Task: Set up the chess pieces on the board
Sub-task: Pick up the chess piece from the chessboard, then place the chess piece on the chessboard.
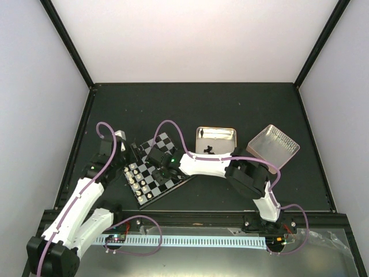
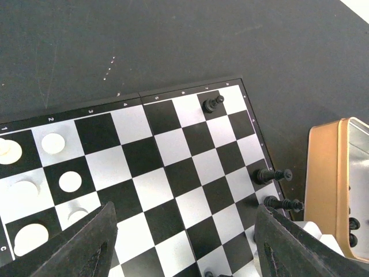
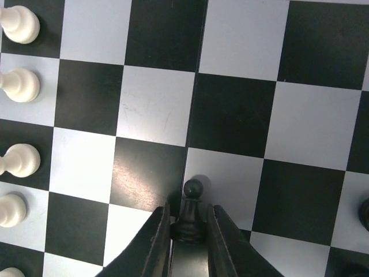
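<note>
The right fingers [image 3: 154, 242] pinch a black pawn [image 3: 192, 202] low at its base, over a line between two squares of the board [image 3: 155, 109] (not centred). Best to shift it mid-square, upright, then release gently. The left fingers [image 2: 86, 248] hang wide apart and empty above the board.

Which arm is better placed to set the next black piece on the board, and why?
Right arm: the right pincer clasps a black pawn over the board; the left pincer hangs open and empty.
</note>
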{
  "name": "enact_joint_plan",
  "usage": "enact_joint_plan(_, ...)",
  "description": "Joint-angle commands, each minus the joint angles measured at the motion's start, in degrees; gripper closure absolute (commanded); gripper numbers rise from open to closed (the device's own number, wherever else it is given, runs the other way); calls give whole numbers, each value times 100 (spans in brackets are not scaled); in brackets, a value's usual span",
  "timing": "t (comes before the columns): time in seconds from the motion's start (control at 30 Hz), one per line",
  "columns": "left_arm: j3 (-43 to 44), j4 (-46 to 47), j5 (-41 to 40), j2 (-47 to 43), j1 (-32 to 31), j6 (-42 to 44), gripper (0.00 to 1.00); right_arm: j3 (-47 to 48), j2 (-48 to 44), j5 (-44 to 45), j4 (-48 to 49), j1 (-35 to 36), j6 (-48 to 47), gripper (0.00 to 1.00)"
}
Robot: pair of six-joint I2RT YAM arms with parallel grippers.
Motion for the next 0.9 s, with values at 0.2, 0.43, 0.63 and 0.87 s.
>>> enact_joint_plan(0.2, 150, -270, 441, -664, 114, -185, 30, -575, -405, 299, 687, 40, -103, 89)
enact_joint_plan(0.43, 305, -492, 1852, -845, 210, -56, 23, -1622, -1590, 686, 2553, 0, -487, 89)
enact_joint_plan(0.63, 652, -565, 3486, -703, 272, 401, 22, -2672, -2635, 568, 3971, -10, -1082, 89)
enact_joint_plan(0.87, 656, -183, 5017, -479, 272, 300, 27, -3301, -3436, 59, 4861, -10, -1573, 89)
